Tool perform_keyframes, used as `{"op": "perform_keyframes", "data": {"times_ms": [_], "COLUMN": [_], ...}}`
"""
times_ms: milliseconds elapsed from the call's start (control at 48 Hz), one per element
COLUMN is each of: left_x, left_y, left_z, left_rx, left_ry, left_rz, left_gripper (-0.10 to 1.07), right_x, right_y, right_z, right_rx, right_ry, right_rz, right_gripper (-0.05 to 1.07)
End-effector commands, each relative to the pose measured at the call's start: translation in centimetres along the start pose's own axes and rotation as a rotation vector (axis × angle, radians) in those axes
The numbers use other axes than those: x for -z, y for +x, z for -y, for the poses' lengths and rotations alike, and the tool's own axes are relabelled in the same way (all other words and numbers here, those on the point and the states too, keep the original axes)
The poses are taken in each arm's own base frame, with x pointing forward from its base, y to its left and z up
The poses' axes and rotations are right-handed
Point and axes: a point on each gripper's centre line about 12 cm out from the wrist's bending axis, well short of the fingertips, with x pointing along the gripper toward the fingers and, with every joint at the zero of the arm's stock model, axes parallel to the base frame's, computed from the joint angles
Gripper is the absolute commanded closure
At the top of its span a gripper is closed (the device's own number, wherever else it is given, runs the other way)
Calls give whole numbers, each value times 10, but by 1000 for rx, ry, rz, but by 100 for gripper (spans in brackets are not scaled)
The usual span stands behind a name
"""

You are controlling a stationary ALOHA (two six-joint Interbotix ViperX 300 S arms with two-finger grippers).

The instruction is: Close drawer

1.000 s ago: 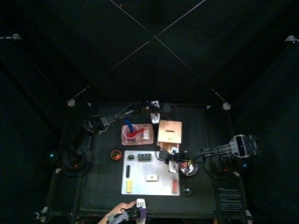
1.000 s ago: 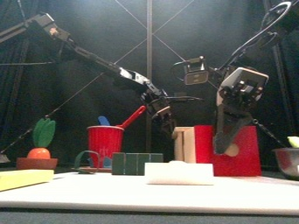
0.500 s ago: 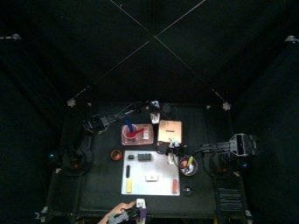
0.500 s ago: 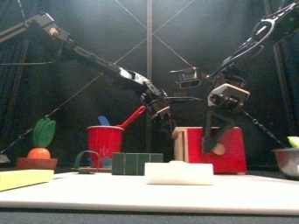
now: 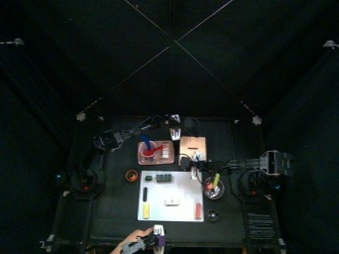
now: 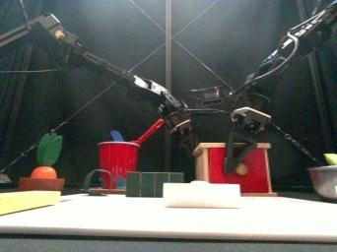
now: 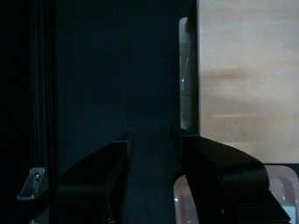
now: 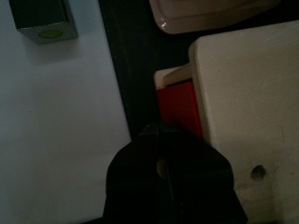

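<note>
Drawer (image 6: pixel 235 167) upright on the bench (image 6: pixel 171 217), red front facing camera; right pincer (image 6: pixel 235 157) nearly closed, left pincer (image 7: pixel 152 175) narrowly open

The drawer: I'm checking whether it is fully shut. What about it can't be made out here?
- Front view: the right gripper hangs before the drawer and hides part of its red face; contact cannot be told.
- Top view: the drawer is too small to show any gap.
- Right wrist view: the gripper's own dark jaws cover the near edge, and the picture's edge cuts the drawer off.
- Left wrist view: a tan surface shows, cut off at the edge.
</note>
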Motion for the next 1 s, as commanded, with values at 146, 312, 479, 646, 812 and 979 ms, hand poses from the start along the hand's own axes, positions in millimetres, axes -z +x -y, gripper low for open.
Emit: {"op": "perform_keyframes", "data": {"times_ms": [146, 312, 479, 646, 812, 979], "left_x": [-22, -29, -34, -28, -17, -2], "left_y": [-40, -64, -84, -102, -122, -139], "left_z": [-4, -12, -7, 2, 23, 57], "left_rx": [-48, -87, -107, -115, -115, -128], "left_ry": [9, -1, -1, -3, -15, -24], "left_rz": [80, 129, 172, 187, 215, 278], "left_gripper": [19, 19, 19, 19, 19, 19], "right_x": [-24, -40, -47, -40, -29, -17], "right_y": [-20, -44, -73, -99, -121, -126], "right_z": [-21, -53, -65, -60, -43, -31], "right_rx": [-58, -147, -217, -246, -246, -232], "right_ry": [20, 28, 53, 74, 108, 138], "right_rz": [90, 164, 276, 396, 528, 587], "right_gripper": [76, 76, 76, 76, 76, 76]}}
